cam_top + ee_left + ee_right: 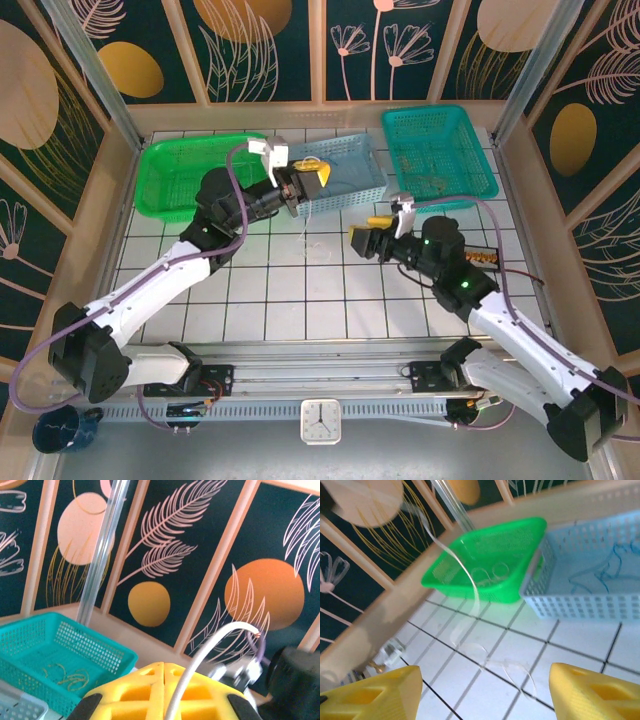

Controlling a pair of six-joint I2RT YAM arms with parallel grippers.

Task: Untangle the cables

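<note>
**Green basket** [146, 185], far left: likely destination, since it holds whitish loops [490, 572]. **Left end effector** [314, 172], raised, is clenched on a whitish cable [200, 649] that trails down to the tabletop [250, 290]. **Right end effector** [485, 690], released, hovers near the slack. Best practice: lift slowly, keeping the tail free of snags and clear of the open right fingers [590, 690].

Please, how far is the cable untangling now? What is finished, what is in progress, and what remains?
Done, it seems: blue cables lie in the light-blue basket, yellow-tan cables in the teal basket, whitish loops in the green basket. In hand: the left tool is shut on a whitish cable, its lower end on the tiles; the right tool is open. Left: putting that cable away.
</note>
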